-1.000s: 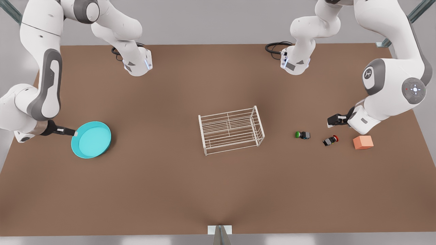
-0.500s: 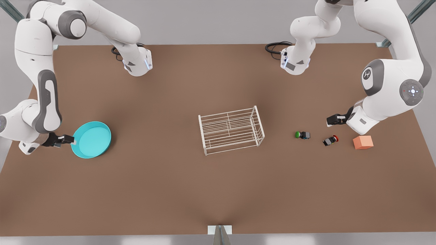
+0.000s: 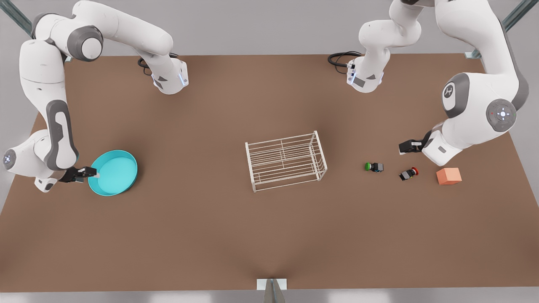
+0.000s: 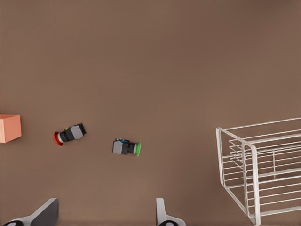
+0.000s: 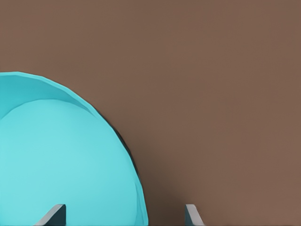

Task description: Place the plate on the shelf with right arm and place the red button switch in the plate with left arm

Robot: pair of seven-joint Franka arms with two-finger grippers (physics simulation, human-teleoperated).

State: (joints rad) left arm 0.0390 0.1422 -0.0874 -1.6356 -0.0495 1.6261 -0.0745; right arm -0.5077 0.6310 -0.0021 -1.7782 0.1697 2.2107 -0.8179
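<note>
The turquoise plate point(image 3: 116, 172) lies flat on the table at the front view's left. My right gripper point(image 3: 92, 173) is at its left rim, open, one finger over the plate point(image 5: 61, 155) and the other outside the rim. The white wire shelf point(image 3: 286, 160) stands in the middle of the table. The red button switch point(image 3: 409, 173) lies on its side at the front view's right. My left gripper point(image 3: 405, 147) hovers open just behind it, and the left wrist view shows the switch point(image 4: 69, 134) and the shelf point(image 4: 254, 165).
A green-capped switch point(image 3: 374, 167) lies between the red one and the shelf. A salmon-orange cube point(image 3: 449, 176) sits to the right of the red switch. Both arm bases stand along the table's far edge. Bare brown table surrounds the shelf.
My right gripper has slid along the plate's left rim toward the table's near edge as its arm swung. My left gripper has crept a little to the front view's left.
</note>
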